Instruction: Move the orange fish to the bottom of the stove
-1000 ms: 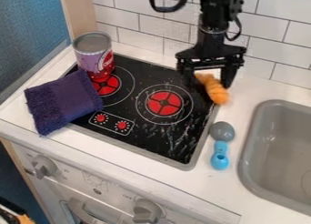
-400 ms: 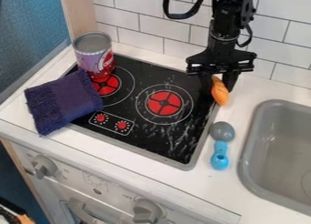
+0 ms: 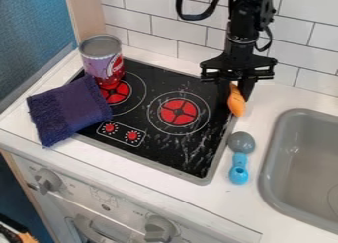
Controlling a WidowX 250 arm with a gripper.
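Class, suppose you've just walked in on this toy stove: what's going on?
A black robot arm has the orange fish in its hand, at the right edge of the stove, near its back corner. The fish is not yet at the stove's bottom. A can stands at the back left, a purple cloth lies over the left edge, and a grey-and-blue spoon lies beside the stove.

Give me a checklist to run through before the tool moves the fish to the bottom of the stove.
1. Fish between the tool's fingers: ok.
2. Fish lifted off the surface: cannot tell.
3. Fish at the stove's bottom: not ok, it is by the rear right corner.
4. Spoon off the stove: ok, on the counter to the right.
5. Towel off the stove: not ok, it overlaps the left side.
6. Can upright: ok.
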